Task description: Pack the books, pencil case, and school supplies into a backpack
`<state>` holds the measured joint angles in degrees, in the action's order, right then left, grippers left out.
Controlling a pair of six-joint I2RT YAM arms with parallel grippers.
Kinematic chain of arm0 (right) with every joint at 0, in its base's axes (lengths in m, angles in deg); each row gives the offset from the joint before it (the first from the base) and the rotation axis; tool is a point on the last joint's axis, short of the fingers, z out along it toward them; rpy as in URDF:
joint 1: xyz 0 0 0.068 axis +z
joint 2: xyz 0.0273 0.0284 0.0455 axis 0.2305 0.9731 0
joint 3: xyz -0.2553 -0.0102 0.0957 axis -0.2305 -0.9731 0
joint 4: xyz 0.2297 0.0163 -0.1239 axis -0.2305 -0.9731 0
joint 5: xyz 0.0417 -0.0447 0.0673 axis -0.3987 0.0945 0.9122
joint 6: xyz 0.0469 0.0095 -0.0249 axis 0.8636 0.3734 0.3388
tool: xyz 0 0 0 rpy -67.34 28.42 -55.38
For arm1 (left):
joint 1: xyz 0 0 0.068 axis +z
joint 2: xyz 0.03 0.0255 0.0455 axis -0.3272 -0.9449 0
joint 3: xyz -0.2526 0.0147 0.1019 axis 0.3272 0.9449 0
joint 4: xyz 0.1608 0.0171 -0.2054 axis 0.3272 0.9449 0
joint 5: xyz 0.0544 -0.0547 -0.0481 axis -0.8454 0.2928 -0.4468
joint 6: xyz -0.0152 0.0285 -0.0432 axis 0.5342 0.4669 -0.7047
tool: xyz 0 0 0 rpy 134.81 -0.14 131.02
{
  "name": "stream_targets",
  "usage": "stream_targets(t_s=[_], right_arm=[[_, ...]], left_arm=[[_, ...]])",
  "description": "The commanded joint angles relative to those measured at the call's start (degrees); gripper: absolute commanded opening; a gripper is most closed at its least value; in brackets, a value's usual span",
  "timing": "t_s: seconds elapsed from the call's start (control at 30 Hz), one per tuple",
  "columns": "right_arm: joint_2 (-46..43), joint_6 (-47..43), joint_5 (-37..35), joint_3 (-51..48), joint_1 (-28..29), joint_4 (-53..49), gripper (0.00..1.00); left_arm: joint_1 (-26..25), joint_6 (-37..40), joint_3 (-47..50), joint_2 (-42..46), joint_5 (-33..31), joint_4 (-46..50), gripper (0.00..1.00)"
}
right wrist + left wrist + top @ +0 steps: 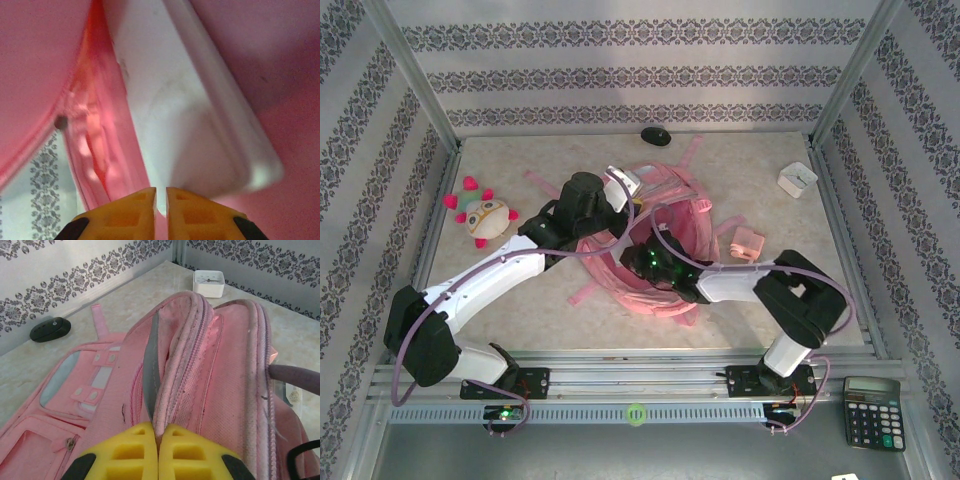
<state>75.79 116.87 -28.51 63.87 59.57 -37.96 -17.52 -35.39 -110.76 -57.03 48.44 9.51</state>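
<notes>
The pink backpack (682, 196) lies in the middle of the table (500, 160). The left gripper (159, 429) is clamped on its opening rim. Inside, the right gripper (161, 194) has its jaws almost together at the pale pencil case (190, 125); I cannot tell if they pinch it.

Inside the pink backpack (35, 60), the right tool (161, 195) has its yellow fingers (127, 212) almost together, just below a pale pencil case (190, 120) lying slantwise; patterned wall (42, 175) peeks in lower left

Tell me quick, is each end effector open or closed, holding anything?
Left end effector: closed, pinching the backpack by its rim.
Right end effector: almost closed inside the backpack; grip cannot be told.
</notes>
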Motion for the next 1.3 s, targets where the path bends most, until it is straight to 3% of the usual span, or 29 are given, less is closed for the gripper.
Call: stream_targets(t_s=[0.0,0.3,0.43,0.6,0.8,1.03,1.27], right_arm=[[4.2,-2.6,-2.5,3.8,-1.3,7.3,0.13],[8.5,-3.0,-3.1,6.6,-2.6,13.1,0.11],[2.7,-2.8,-4.0,1.0,-2.2,12.2,0.23],[-7.4,-4.3,-5.6,-5.2,-0.5,3.7,0.36],[-10.4,-1.5,-6.7,-8.6,1.5,-0.3,0.45],[-4.7,0.7,-6.5,-6.1,2.8,3.2,0.45],[1.8,1.2,-7.9,-2.0,2.5,6.3,0.31]], left_arm=[[0.1,-1.5,-3.3,3.7,3.3,-7.2,0.0],[0.2,-0.8,-1.6,4.7,1.3,-6.7,0.0],[1.0,-0.6,-0.9,4.6,0.2,-6.2,0.0],[1.4,-0.6,-0.4,4.8,0.1,-6.1,0.0],[1.6,-0.8,-0.4,4.8,0.1,-6.4,0.0],[1.6,-1.2,-0.4,4.6,1.2,-6.3,0.0],[1.6,-1.8,0.1,5.1,2.6,-6.6,0.0]])
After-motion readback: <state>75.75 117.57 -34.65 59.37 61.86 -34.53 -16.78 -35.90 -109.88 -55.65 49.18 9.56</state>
